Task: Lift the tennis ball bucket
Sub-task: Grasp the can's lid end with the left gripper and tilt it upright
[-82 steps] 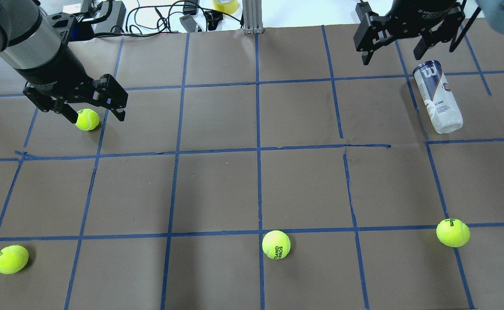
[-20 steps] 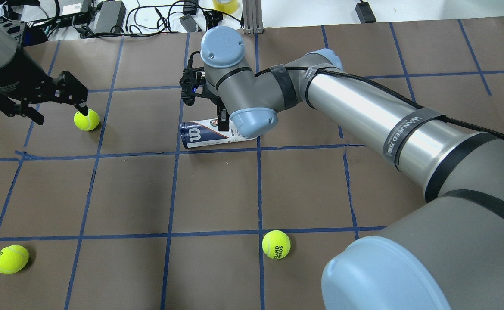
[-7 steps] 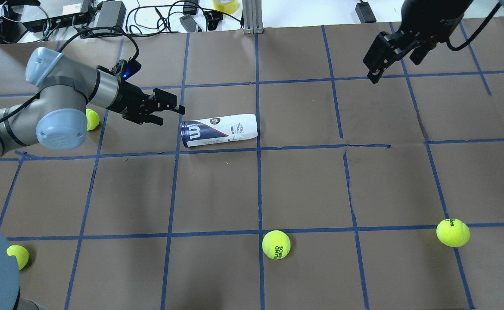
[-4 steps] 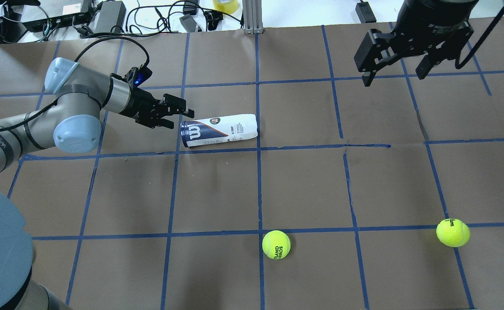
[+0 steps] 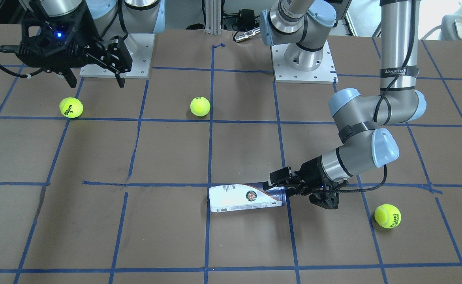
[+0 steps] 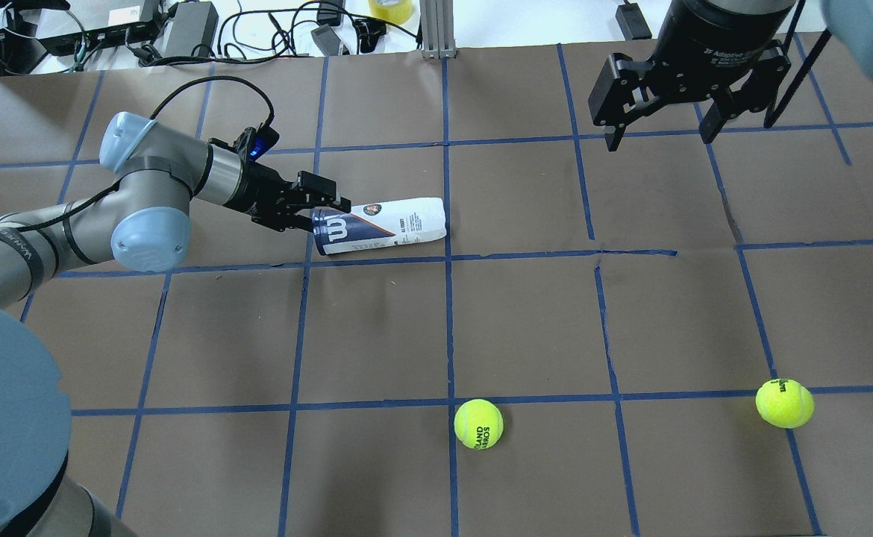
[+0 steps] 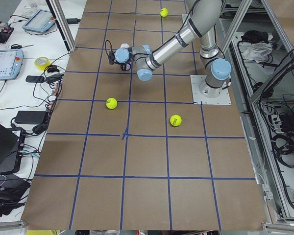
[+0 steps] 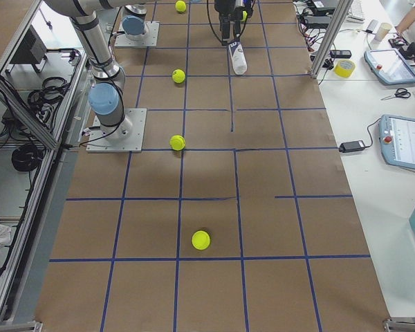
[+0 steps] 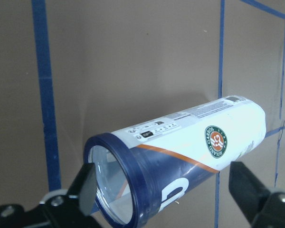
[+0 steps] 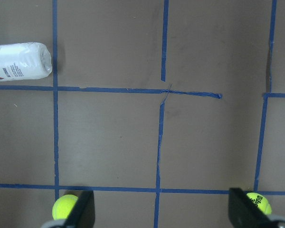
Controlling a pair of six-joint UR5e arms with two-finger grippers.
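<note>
One hand [image 6: 321, 214] agape, seemingly astride bucket [image 6: 395, 226]

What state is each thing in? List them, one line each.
Can: lying on its side, navy end toward the left arm, not lifted.
Left fingers: open, one on each side of the can's navy end, not clamped.
Right fingers: open, empty, held high, away from the can.
Balls: loose, apart, untouched.
</note>
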